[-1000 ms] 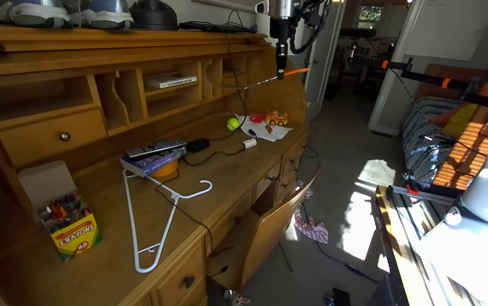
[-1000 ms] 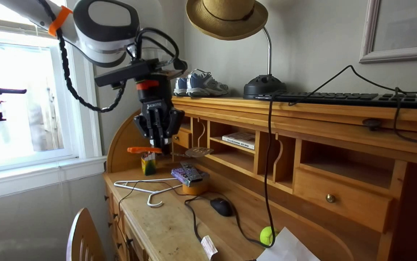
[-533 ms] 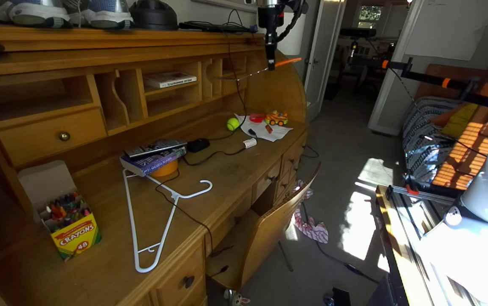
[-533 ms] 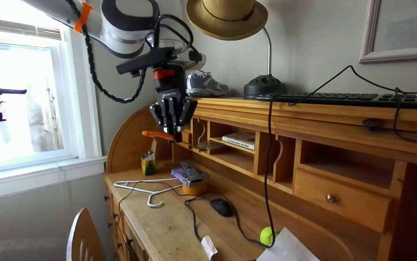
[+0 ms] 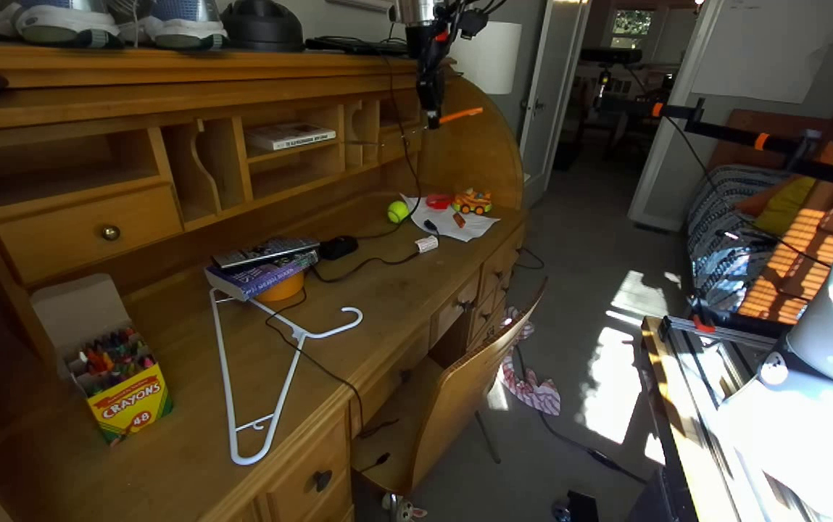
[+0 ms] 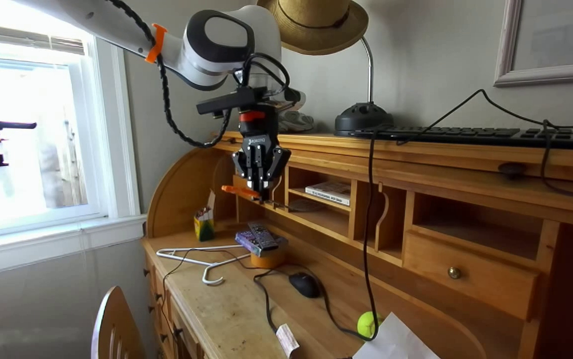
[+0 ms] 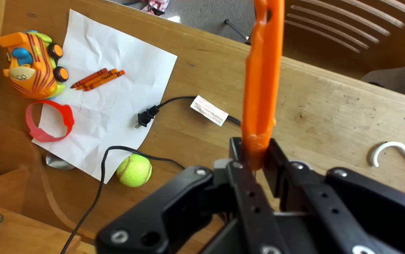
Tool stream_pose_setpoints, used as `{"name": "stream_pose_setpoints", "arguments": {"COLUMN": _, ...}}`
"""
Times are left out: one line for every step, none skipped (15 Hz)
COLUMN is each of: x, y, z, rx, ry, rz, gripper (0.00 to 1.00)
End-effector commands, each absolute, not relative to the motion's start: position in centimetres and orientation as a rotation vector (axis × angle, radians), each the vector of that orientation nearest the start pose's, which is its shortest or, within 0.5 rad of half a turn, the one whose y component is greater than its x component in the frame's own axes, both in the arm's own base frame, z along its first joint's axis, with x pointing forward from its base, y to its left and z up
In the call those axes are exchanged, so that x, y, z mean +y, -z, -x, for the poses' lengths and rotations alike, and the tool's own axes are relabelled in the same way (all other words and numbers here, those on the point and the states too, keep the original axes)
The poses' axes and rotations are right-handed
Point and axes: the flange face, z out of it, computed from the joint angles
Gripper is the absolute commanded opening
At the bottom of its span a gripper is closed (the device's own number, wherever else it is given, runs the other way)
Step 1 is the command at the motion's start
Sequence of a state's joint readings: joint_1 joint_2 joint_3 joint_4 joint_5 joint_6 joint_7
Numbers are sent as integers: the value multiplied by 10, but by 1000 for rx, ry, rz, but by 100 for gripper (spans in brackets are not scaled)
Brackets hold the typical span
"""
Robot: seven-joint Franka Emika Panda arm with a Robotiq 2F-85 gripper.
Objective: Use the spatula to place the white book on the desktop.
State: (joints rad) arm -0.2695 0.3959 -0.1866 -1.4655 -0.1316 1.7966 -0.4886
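Note:
My gripper [image 7: 257, 150] is shut on the orange handle of the spatula [image 7: 263, 77], at the end near its metal shaft. In an exterior view the gripper [image 6: 262, 195] holds the spatula [image 6: 239, 191] roughly level above the desktop [image 6: 236, 314], in front of the cubbies. The slotted blade is in front of the cubby column that holds the white book [image 6: 328, 191], lower than the book and apart from it. The white book [image 5: 293, 135] lies flat on the upper cubby shelf, spine outward. In an exterior view the blade is hard to make out; the orange handle [image 5: 461, 115] shows.
A black cable [image 6: 369, 224] hangs in front of the cubbies. On the desktop are a purple book with a remote [image 5: 264, 268], a white hanger [image 5: 293, 333], a crayon box [image 5: 130, 399], a mouse [image 6: 304, 284], a tennis ball [image 7: 134, 170], paper [image 7: 110, 46] and a toy car [image 7: 33, 65].
My gripper has moved along the cubbies with the spatula, rising a little and then dipping. The blade has come nearer to the white book's cubby. The book has not moved.

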Motion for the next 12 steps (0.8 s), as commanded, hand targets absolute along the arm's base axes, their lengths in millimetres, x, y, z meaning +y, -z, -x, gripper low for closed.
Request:
{"name": "stream_pose_setpoints", "arguments": {"x": -290, "y": -454, "z": -609, "rx": -122, "ry": -235, "rz": 3281, "gripper": 18}}
{"name": "stream_pose_setpoints", "arguments": {"x": -291, "y": -453, "z": -611, "rx": -117, "ry": -239, "rz": 3281, "gripper": 18}}
{"name": "stream_pose_setpoints", "arguments": {"x": -292, "y": -453, "z": -611, "rx": -114, "ry": -242, "rz": 3280, "gripper": 18}}
{"name": "stream_pose_setpoints", "arguments": {"x": -293, "y": -453, "z": -612, "rx": -111, "ry": -242, "rz": 3280, "gripper": 18}}
{"name": "stream_pose_setpoints", "arguments": {"x": -293, "y": -454, "z": -612, "rx": -109, "ry": -240, "rz": 3281, "gripper": 5}}
{"name": "stream_pose_setpoints", "arguments": {"x": -293, "y": -456, "z": -614, "rx": -106, "ry": -233, "rz": 3281, "gripper": 5}}
{"name": "stream_pose_setpoints", "arguments": {"x": -292, "y": -458, "z": -618, "rx": -103, "ry": -222, "rz": 3290, "gripper": 5}}
{"name": "stream_pose_setpoints", "arguments": {"x": -291, "y": -459, "z": -620, "rx": -114, "ry": -219, "rz": 3289, "gripper": 5}}
{"name": "stream_pose_setpoints", "arguments": {"x": -290, "y": -460, "z": -622, "rx": -123, "ry": -215, "rz": 3286, "gripper": 5}}
{"name": "stream_pose_setpoints", "arguments": {"x": -289, "y": -461, "z": -625, "rx": -130, "ry": -202, "rz": 3286, "gripper": 5}}
{"name": "stream_pose_setpoints", "arguments": {"x": -289, "y": -462, "z": -626, "rx": -130, "ry": -205, "rz": 3284, "gripper": 5}}
{"name": "stream_pose_setpoints", "arguments": {"x": -289, "y": -462, "z": -629, "rx": -132, "ry": -203, "rz": 3282, "gripper": 5}}
